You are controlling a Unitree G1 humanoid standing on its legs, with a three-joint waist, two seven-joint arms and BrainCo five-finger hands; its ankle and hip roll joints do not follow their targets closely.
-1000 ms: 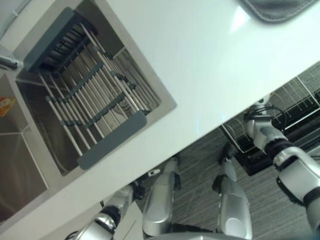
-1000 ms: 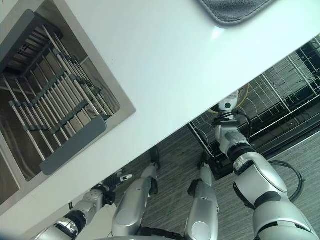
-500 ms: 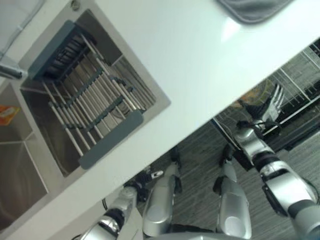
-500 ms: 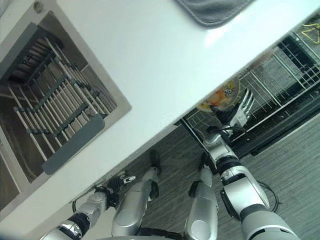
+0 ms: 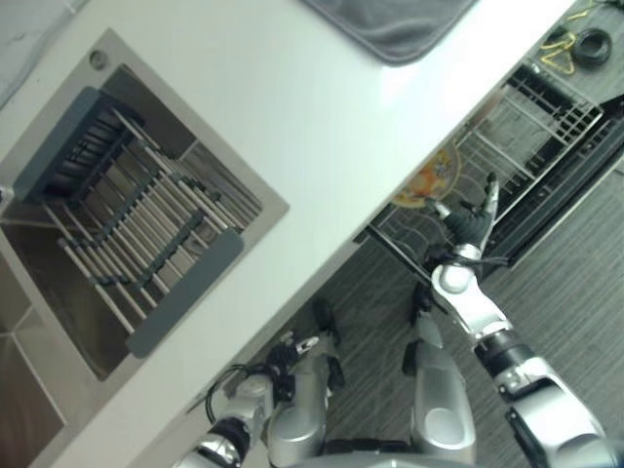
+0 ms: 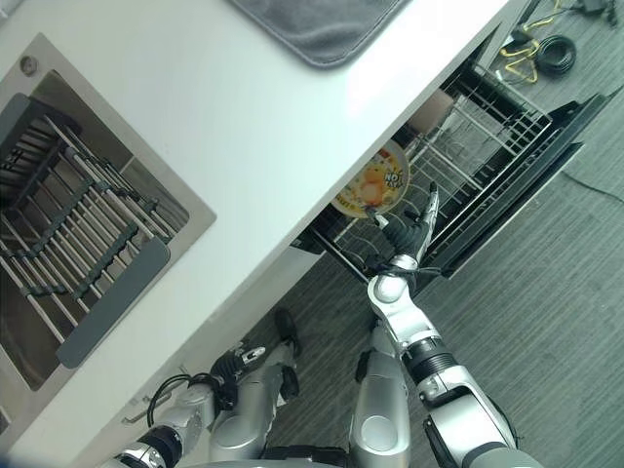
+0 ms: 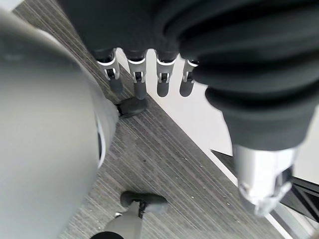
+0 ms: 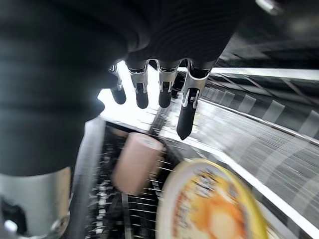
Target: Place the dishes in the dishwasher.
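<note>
Plate (image 6: 372, 185) in rack (image 6: 487, 127) — right hand (image 6: 408, 230) spread.

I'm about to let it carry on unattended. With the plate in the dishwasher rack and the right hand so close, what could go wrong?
1. The yellow plate stands tilted in the wire rack with the right hand open just beside it; pulling away carelessly might knock it over.
2. A pinkish cup sits close to the plate, so a tipping plate may strike it.
3. The rack lies partly under the countertop edge, which the arm might bump when lifting.
</note>
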